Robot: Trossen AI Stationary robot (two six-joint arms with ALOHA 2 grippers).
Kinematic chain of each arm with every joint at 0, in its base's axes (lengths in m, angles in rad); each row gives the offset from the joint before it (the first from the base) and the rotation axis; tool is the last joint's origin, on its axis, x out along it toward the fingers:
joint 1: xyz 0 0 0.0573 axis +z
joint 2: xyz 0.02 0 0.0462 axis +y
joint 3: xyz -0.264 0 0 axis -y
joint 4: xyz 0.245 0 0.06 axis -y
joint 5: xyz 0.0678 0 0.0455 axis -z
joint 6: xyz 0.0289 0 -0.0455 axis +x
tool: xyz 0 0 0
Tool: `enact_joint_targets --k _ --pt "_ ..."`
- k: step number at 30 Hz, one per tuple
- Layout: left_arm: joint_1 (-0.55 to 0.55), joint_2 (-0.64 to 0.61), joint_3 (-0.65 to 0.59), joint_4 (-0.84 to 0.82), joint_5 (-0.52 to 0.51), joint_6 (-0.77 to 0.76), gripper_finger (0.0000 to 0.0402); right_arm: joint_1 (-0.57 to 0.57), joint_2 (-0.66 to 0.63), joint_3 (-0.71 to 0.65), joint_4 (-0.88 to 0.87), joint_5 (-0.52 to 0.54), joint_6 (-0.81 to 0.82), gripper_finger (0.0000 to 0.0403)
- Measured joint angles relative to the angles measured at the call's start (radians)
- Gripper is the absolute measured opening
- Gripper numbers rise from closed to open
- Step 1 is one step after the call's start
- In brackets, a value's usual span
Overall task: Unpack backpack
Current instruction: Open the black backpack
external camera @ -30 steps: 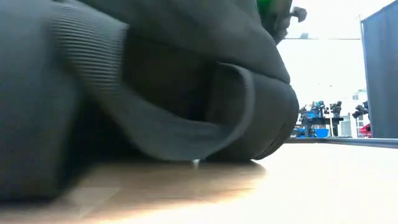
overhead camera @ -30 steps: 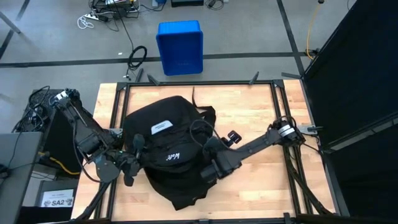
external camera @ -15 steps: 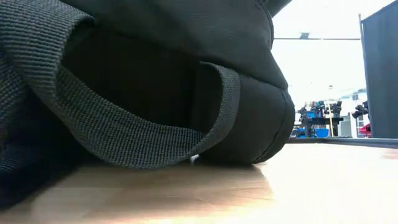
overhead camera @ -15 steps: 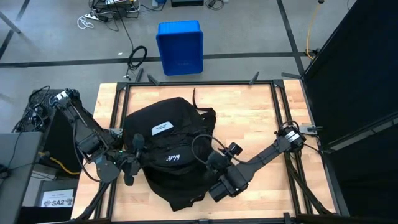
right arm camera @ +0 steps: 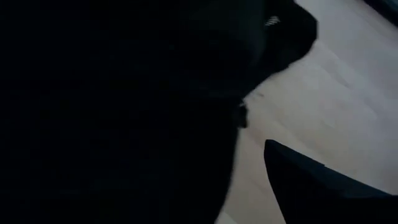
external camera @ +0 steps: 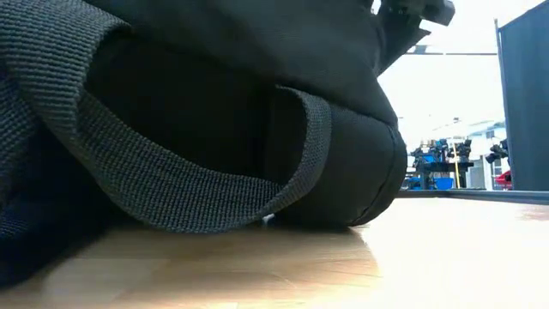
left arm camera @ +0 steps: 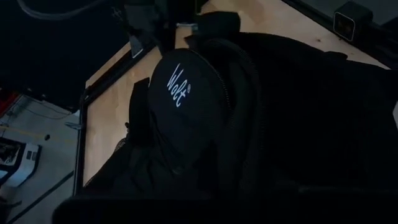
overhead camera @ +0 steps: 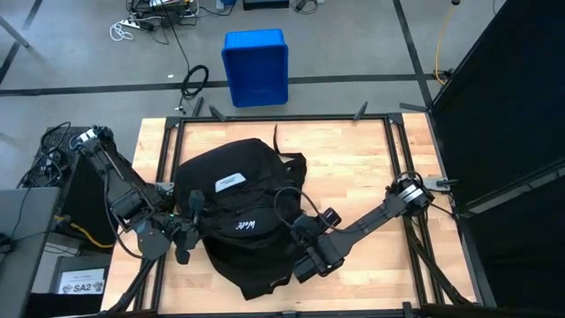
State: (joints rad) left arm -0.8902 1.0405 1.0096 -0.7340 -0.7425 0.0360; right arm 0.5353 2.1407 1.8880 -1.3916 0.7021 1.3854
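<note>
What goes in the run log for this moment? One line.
backpack: flat on table, closed | left gripper: shut, at its left edge | right gripper: at its lower right

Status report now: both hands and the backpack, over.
Left hand shut at backpack's left edge. Right hand at its lower right side. Backpack flat on table, nothing unpacked. Blue bin on floor beyond.

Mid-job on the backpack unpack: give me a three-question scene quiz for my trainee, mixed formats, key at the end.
1. True or false: the blue bin stands on the table.
2. Which hand is at the backpack's left side: A) left hand B) right hand?
3. Fill in: the white lettering on the front pocket reads ____.

Key: 1 false, it is on the floor beyond the table. 2 A. 3 Wolt.
</note>
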Motion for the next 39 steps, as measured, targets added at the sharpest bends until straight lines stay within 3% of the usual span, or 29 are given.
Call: enact_joint_targets --k 8,14,17,25,28,31,39 --pt "0.000 0.001 0.000 -0.015 0.000 -0.005 0.0000 0.004 -0.063 -0.006 -0.130 0.065 0.014 0.0173" --pt "0.000 0.001 0.000 -0.025 0.000 -0.015 0.0000 0.047 -0.193 -0.079 -0.049 0.159 -0.006 0.0143" --pt "0.000 0.001 0.000 -0.025 0.000 -0.016 0.0000 0.054 -0.266 -0.245 0.116 0.162 -0.019 0.0134" --pt "0.000 0.003 0.000 -0.020 0.012 -0.020 0.0000 0.043 -0.569 -0.932 0.848 0.078 -0.029 0.0148" --pt "0.000 0.007 0.000 -0.020 0.013 -0.018 0.0000 0.023 -0.675 -1.113 1.310 0.055 -0.228 0.0162" --pt "0.006 0.007 0.000 -0.018 0.014 -0.017 0.0000 -0.018 -0.708 -1.186 1.659 -0.066 -0.453 0.0178" --pt "0.041 0.010 0.000 -0.018 0.015 -0.033 0.0008 -0.146 -0.659 -1.156 1.577 -0.262 -0.473 0.0196"
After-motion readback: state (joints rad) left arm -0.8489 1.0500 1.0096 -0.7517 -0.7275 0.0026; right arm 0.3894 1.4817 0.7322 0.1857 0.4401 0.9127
